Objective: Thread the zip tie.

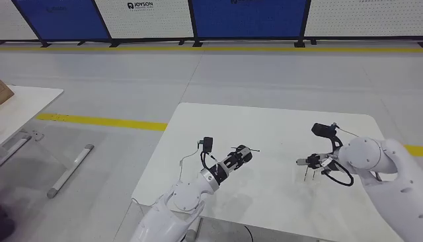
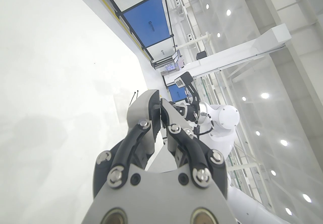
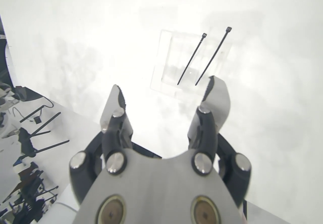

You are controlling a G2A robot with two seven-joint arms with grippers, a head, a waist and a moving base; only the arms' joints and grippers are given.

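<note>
Two zip ties (image 2: 133, 98) partly behind the left fingers (image 2: 143, 109); thin strip (image 1: 254, 151) there, too small to identify.

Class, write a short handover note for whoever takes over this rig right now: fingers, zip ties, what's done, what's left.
Left gripper: fingers shut, over the middle of the table; whether they pinch anything I cannot tell.
Right gripper: fingers open, above the zip ties.
Zip ties: two black ones, straight, side by side without touching, on a clear tray.
Done: nothing threaded yet.
Left: grasp a tie, feed its tail through its head.
</note>
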